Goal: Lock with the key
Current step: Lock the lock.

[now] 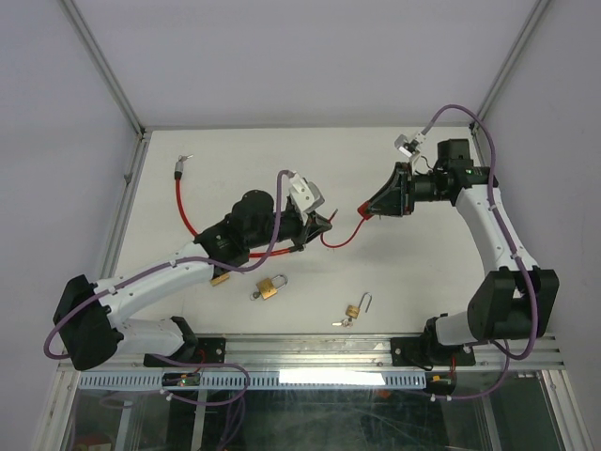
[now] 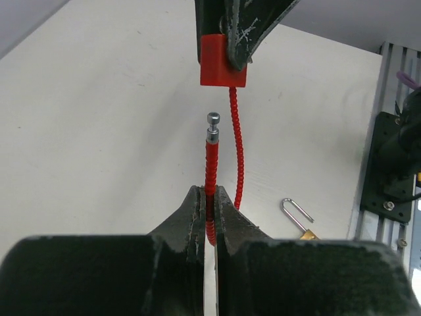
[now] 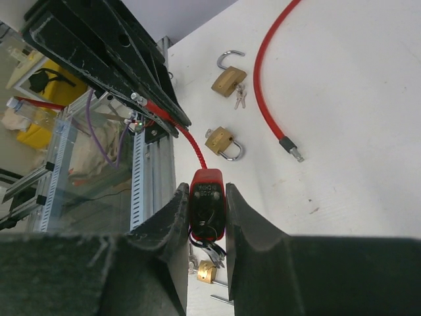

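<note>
Holding the red cable (image 2: pixel 210 164) clamped below its metal tip (image 2: pixel 213 125), the left pincer (image 2: pixel 209 197) faces the red lock body (image 2: pixel 222 66), clamped in the right pincer (image 3: pixel 205 194) just ahead. This looks like the insertion step; next, likely, push the tip straight in.

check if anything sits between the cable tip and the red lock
Nothing visible does. The cable tip in the left gripper points at the red lock in the right gripper, with only bare air between them.
</note>
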Robot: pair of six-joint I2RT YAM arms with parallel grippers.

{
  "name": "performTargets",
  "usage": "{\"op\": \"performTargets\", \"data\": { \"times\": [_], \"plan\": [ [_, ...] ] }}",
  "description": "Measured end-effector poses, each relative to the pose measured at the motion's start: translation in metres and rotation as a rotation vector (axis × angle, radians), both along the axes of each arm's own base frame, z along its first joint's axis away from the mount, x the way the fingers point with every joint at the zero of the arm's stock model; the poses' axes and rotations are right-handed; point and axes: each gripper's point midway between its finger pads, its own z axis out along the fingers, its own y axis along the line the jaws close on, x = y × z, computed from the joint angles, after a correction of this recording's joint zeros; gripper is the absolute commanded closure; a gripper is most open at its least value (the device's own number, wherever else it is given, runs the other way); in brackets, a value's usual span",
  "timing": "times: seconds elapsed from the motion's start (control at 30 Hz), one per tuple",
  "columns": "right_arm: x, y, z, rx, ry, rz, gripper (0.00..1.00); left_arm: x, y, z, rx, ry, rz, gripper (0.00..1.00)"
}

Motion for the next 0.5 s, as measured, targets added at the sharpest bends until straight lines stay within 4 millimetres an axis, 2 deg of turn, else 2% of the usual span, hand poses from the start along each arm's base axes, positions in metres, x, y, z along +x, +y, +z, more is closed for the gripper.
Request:
{"op": "performTargets", "data": {
  "times": [0.17,0.37,0.5],
  "plan": [
    [-0.003,0.004,-0.004,0.074,0.061,0.024,1.0,-0.007,-0.004,0.005,0.029,0.049,-0.058,1.0],
    [-0.003,0.006,-0.017,0.108,0.145,0.025,1.0,0.004,-0.007,0.003,0.034,0.14,-0.093,1.0],
    [0.0,0.007,-0.027,0.113,0.201,0.007,1.0,0.01,0.0,-0.002,0.019,0.218,-0.096,1.0]
  ]
}}
